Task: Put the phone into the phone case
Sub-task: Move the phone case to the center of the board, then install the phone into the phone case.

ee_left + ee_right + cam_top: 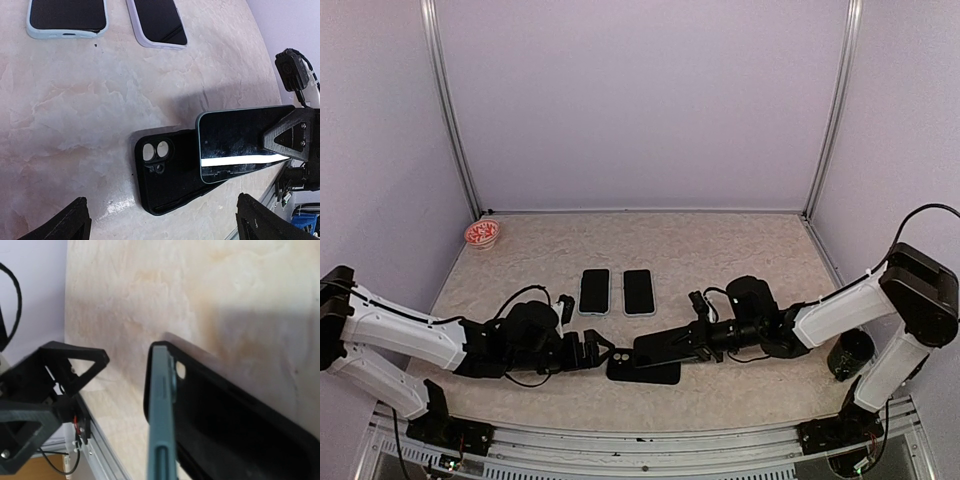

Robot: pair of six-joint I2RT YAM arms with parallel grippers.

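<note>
Our right gripper (692, 341) pinches the phone (240, 140) over the phone case (165, 175), left gripper (600, 352) spread at its nine o'clock; seemingly misaligned, the phone could catch a rim and shove the case.

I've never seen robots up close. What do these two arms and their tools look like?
The left arm and right arm have white shells with black joints. The left tool and right tool are black, with triangular braced fingers. Thin black cables loop along them.
</note>
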